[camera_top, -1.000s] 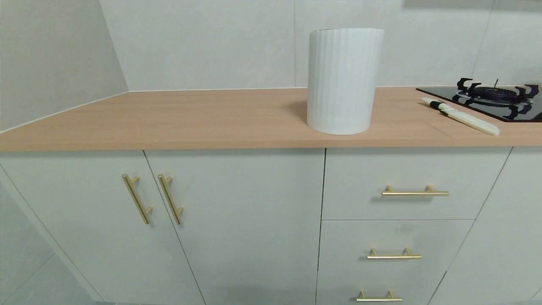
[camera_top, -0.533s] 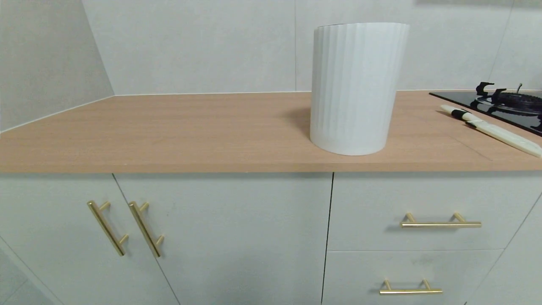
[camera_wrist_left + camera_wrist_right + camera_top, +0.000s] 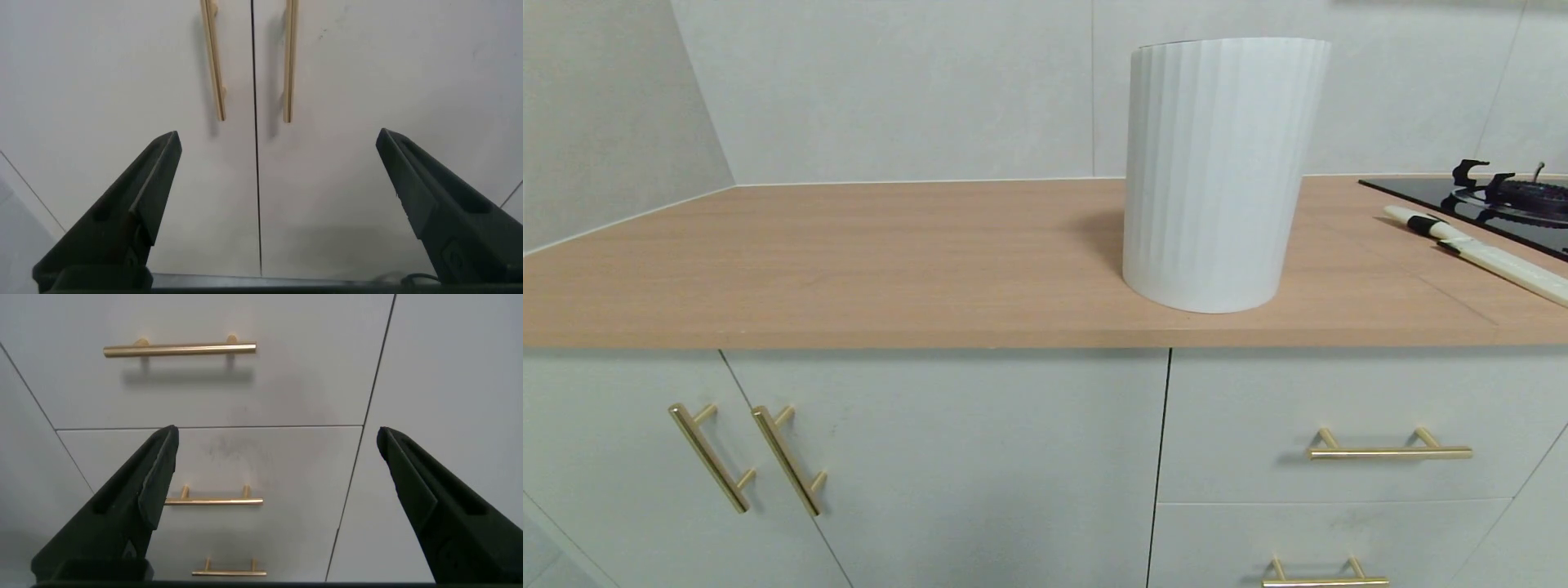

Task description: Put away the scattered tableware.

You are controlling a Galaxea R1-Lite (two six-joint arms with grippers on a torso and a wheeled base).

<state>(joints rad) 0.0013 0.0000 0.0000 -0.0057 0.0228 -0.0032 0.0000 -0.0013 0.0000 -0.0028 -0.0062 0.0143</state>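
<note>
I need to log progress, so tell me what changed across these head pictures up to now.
Only the camera moved: the head view closed in on the countertop, so everything looks bigger. Nothing was taken hold of or let go. The white ribbed container stands where it was, and the white knife lies beside the hob as before. The left gripper and right gripper are open, empty.

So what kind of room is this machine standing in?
Most likely a home kitchen: a wooden countertop over white cabinets with brass handles, and a black glass gas hob.
</note>
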